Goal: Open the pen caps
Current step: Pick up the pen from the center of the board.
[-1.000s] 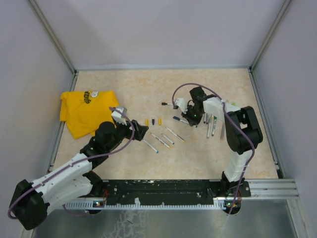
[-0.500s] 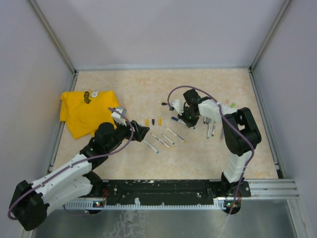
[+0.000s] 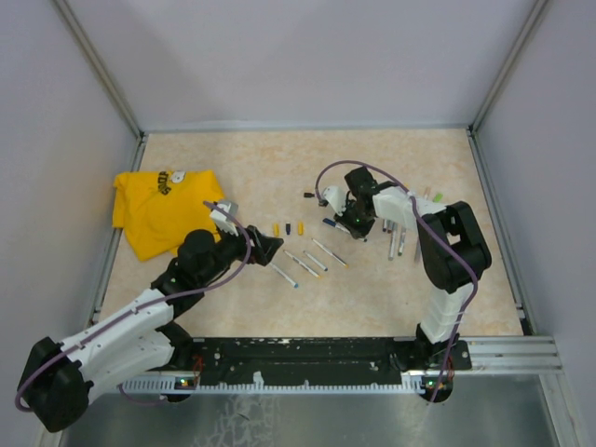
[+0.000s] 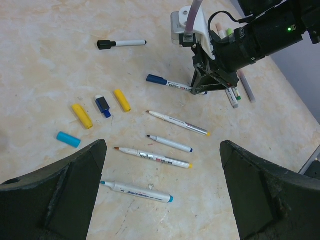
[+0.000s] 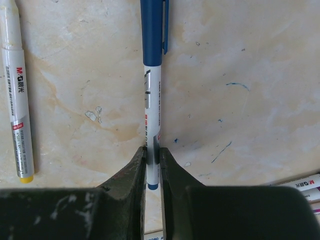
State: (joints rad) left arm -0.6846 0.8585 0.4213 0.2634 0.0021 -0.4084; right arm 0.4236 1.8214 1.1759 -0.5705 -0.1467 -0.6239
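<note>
A thin white pen [image 5: 151, 90] with a dark blue cap [image 5: 152, 30] lies flat on the table. My right gripper [image 5: 152, 152] is shut on its bare tail end, both fingers pressing the barrel. From above, the right gripper [image 3: 357, 223] sits low beside this pen [image 3: 337, 225]. My left gripper [image 4: 162, 145] hangs wide open above several uncapped pens [image 4: 152, 156]. Loose pen caps lie left of them: two yellow [image 4: 82, 115], one blue-black [image 4: 103, 105], one cyan [image 4: 68, 139]. A black-capped pen [image 4: 122, 44] lies farther back.
A crumpled yellow cloth [image 3: 163, 209] lies at the table's left. More pens [image 3: 400, 233] are lined up right of the right gripper. Another pen with a yellow end [image 5: 17, 100] lies left of the held one. Metal rails edge the table.
The right gripper has shifted a little to the left and settled low with the blue-capped pen. The left arm has stayed still and open.
</note>
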